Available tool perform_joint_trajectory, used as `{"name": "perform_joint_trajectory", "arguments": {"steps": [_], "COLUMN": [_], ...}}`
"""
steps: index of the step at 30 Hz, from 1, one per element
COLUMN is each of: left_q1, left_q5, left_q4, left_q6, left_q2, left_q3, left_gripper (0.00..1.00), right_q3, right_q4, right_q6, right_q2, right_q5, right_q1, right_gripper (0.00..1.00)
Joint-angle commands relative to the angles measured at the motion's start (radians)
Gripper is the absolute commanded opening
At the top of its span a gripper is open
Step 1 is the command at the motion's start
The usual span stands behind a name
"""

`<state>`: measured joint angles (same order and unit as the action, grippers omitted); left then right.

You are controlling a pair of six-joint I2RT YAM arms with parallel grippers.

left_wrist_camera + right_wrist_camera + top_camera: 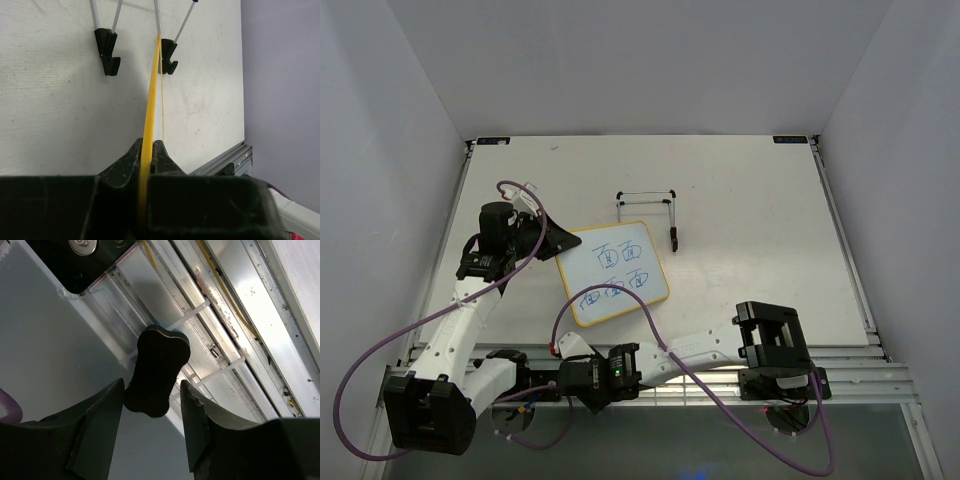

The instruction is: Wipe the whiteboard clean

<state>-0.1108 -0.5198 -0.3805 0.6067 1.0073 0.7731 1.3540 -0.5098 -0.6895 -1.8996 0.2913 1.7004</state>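
Note:
The whiteboard [617,273] lies left of the table's middle, with a yellow frame and blue handwritten marks. My left gripper [556,243] is shut on its left edge. In the left wrist view the yellow frame [150,110] runs edge-on between the closed fingers [148,150]. My right gripper [562,374] hangs low at the table's near edge, by the arm bases. In the right wrist view its jaws [151,385] stand open around a black bone-shaped eraser [157,367], with a gap on the right side. The eraser does not show in the top view.
A thin silver wire easel stand [655,210] stands behind the whiteboard; its black feet [107,50] show in the left wrist view. Aluminium rails [235,315] run along the table's near edge. Purple cables [650,320] loop over the board's near corner.

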Motion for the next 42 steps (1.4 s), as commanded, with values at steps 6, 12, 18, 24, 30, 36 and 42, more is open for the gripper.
{"name": "perform_joint_trajectory", "arguments": {"steps": [6,12,18,24,30,36,42], "left_q1": [-0.001,-0.004,-0.006,-0.006,-0.006,-0.006,-0.006], "left_q5": [0.224,0.221,0.219,0.219,0.216,0.215,0.216], "left_q4": [-0.084,-0.086,-0.084,-0.084,-0.084,-0.086,-0.084], "left_q6": [-0.208,-0.209,-0.209,-0.209,-0.211,-0.211,-0.213], "left_q2": [0.01,0.01,0.011,0.016,0.019,0.02,0.019], "left_q3": [-0.046,-0.046,-0.044,-0.044,-0.044,-0.044,-0.044], "left_gripper": [0.0,0.0,0.0,0.0,0.0,0.0,0.0], "right_q3": [0.05,0.046,0.04,0.034,0.034,0.037,0.025], "right_q4": [0.034,0.033,0.031,0.021,0.016,0.014,0.013], "right_q6": [-0.004,-0.001,0.007,0.008,0.018,0.021,0.028], "right_q2": [-0.042,-0.052,-0.058,-0.067,-0.072,-0.067,-0.024], "right_q5": [-0.017,0.008,0.023,0.032,0.037,0.04,0.074], "right_q1": [0.005,0.004,-0.004,-0.007,-0.01,-0.012,-0.016], "right_gripper": [0.54,0.52,0.48,0.5,0.5,0.43,0.36]}}
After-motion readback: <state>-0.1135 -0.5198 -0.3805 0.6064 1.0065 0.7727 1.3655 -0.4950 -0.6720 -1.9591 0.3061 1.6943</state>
